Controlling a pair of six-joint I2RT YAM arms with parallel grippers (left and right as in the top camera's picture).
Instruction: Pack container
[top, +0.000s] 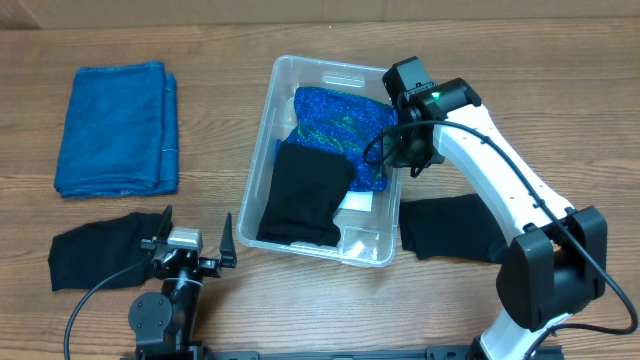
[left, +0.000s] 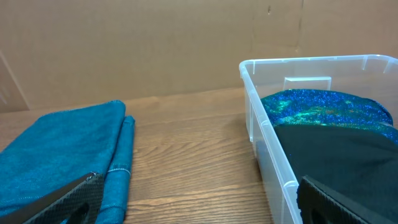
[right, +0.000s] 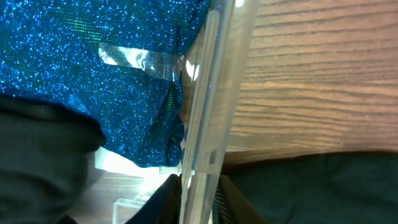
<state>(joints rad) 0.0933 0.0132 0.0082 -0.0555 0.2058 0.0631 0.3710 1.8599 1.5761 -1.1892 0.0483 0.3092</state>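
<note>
The container (top: 256, 170) sits on the table (top: 500, 80), holding blue cloth (top: 340, 115). The right gripper (right: 198, 200) straddles its right wall, seemingly pinched on it. The left gripper (top: 190, 250), by its front-left corner, gapes empty. A pull now could drag or tip the container.

Place: a robotics lab or test station set up for handling trials.
Robots: two small arms fixed at the near edge, a white-and-black right arm (top: 500, 180) and a black left arm (top: 160, 315), each trailing loose black cables.
Status light: a small green light (top: 437, 97) glowing on the right arm's wrist.
Bench: a flat wood-grain bench (top: 220, 130) carrying everything.
Backdrop: a plain brown cardboard-like wall (left: 155, 43) standing right behind the bench.
Items: a clear plastic container (top: 330, 66) with cloths inside, a folded blue towel (top: 118, 130), and dark cloths (top: 95, 250) lying flat, spread apart in plain view.
</note>
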